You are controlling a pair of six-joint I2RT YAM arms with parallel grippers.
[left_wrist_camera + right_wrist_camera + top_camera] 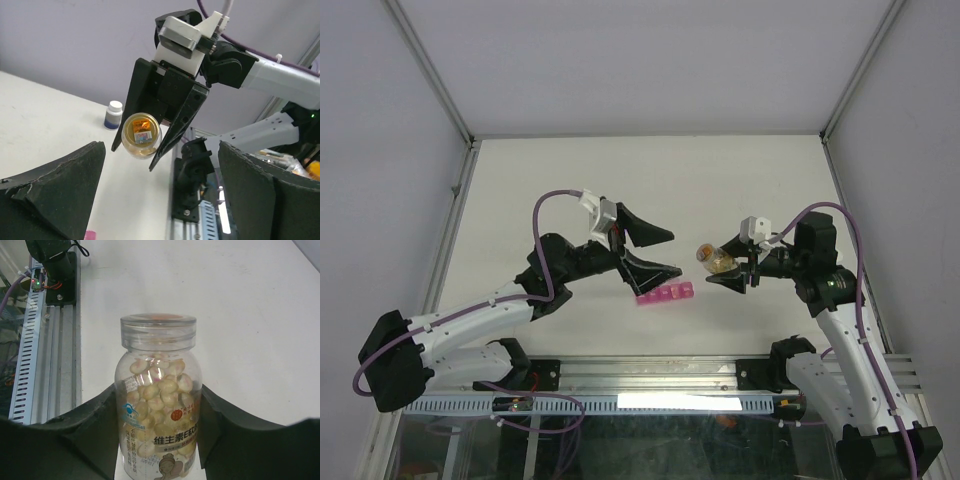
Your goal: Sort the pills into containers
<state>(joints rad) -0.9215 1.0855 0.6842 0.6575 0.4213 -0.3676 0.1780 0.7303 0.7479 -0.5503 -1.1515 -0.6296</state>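
Grips the bottle in the right pincer, clamped on its sides, lid on, lifted off the desk and pointed cap-first at the left pincer. Holds that one spread wide, probably to take the cap. Has the containers lying on the desk between both arms, just below the left pincer.

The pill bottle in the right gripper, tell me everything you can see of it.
The pill bottle is clear plastic with a clear lid that is on. It is nearly full of pale yellow and pinkish oval capsules. A label with Chinese text wraps its lower half, and a small barcode sticker sits on its lid. The right gripper clamps its body from both sides, holding it tipped sideways in the air.
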